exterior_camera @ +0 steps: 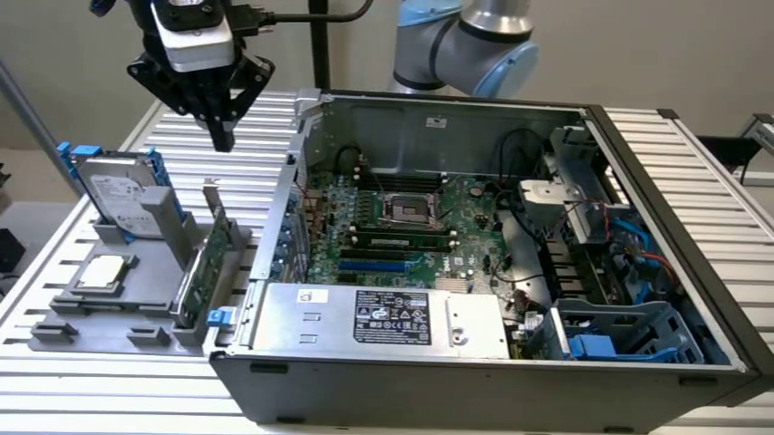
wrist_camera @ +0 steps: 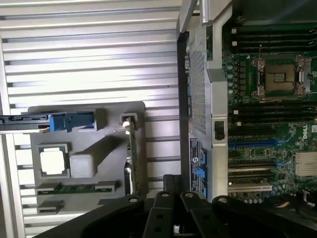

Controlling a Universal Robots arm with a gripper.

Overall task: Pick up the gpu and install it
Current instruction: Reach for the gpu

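Observation:
The gpu is a thin green card standing on edge in the grey holder to the exterior view's left of the computer case, its silver bracket end pointing up. My gripper hangs well above it, with its black fingers drawn together to a point and nothing between them. In the wrist view the gpu appears edge-on as a narrow strip, with my gripper close beside it in the picture.
The silver hard drive with blue rails stands to the left of the gpu, and the square CPU chip lies flat in the holder. The open case shows the motherboard and blue expansion slots. The case wall is close by.

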